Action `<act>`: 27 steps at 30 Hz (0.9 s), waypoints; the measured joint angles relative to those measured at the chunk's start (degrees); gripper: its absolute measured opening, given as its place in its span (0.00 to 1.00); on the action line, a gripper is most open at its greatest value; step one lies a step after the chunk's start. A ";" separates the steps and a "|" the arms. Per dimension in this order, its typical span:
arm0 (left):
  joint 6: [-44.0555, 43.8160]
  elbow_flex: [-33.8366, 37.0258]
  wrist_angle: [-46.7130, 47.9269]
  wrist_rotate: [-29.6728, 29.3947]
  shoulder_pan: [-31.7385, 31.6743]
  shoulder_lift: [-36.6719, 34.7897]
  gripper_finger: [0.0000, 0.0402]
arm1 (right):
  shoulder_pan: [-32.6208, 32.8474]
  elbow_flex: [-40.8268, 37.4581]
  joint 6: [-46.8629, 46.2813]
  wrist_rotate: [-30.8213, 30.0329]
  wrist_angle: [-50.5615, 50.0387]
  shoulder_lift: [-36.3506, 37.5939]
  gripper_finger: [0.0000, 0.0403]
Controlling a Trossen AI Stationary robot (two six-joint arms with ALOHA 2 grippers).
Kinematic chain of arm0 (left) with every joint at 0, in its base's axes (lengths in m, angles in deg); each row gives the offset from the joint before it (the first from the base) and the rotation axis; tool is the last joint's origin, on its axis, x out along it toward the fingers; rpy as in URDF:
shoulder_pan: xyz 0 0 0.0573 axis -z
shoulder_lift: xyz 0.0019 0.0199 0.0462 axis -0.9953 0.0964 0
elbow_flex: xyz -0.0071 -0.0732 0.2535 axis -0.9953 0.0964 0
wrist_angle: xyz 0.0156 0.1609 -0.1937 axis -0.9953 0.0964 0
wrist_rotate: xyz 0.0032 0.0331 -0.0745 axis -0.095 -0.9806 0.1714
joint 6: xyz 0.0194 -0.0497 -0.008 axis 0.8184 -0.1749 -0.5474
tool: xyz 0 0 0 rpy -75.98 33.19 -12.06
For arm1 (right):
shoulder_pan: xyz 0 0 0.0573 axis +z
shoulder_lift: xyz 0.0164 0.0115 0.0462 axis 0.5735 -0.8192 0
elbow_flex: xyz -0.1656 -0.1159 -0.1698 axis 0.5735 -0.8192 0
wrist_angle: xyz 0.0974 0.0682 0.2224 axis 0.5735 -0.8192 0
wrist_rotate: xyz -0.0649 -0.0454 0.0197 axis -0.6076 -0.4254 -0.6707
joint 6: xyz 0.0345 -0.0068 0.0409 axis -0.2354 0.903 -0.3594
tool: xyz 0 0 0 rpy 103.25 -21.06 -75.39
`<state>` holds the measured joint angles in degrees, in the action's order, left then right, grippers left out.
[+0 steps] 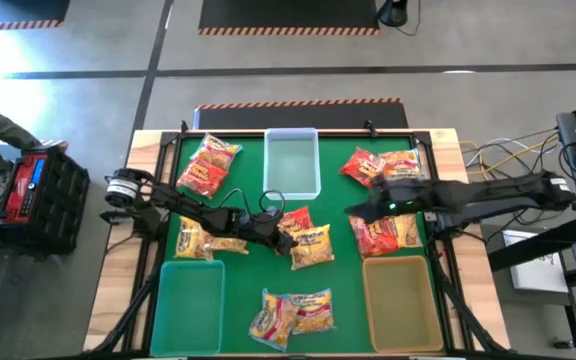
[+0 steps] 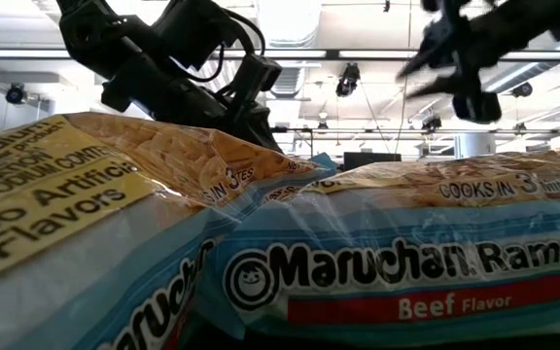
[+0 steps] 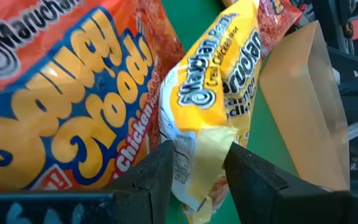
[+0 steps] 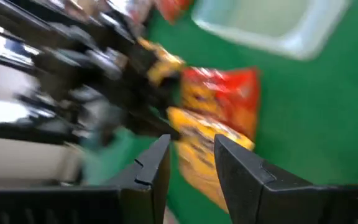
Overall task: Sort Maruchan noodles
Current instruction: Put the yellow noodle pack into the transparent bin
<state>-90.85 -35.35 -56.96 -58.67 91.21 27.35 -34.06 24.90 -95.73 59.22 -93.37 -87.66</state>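
A green mat point(image 1: 343, 215) covers the table, which stands on a grey concrete floor with striped black mats beyond its far edge. On the mat are three bins: a clear bin point(image 1: 293, 162) at the far middle, a green bin point(image 1: 190, 292) at the near left and a tan bin point(image 1: 401, 290) at the near right. The Maruchan noodles lie scattered: red packets point(image 1: 209, 163) at the far left, more red packets point(image 1: 378, 165) at the far right, a red pile point(image 1: 380, 235) just beyond the tan bin, yellow packets point(image 1: 292, 315) at the near middle, and two yellow packets point(image 1: 194, 241) by the green bin.

The left gripper point(image 3: 194, 168) is at the mat's centre, its fingers point(image 3: 157, 168) clamped on the edge of a yellow-orange packet point(image 3: 213, 106) beside a red-orange packet point(image 3: 61, 93).

The right gripper point(image 4: 188, 162) hovers over the mat right of centre, clear of the packets, its fingers narrowly parted with nothing between them.
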 joint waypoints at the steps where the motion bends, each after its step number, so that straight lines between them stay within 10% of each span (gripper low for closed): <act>1: 0.02 0.00 0.00 0.07 0.02 0.00 0.31 | 0.20 0.30 -0.20 0.63 0.10 -1.52 0.29; 27: 0.04 0.07 -1.99 0.07 0.98 0.00 0.31 | 4.46 7.14 1.39 11.89 -0.98 -26.92 0.41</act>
<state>-90.81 -35.29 -58.95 -58.60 92.19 27.35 -29.60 32.04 -94.34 71.11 -94.35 -114.58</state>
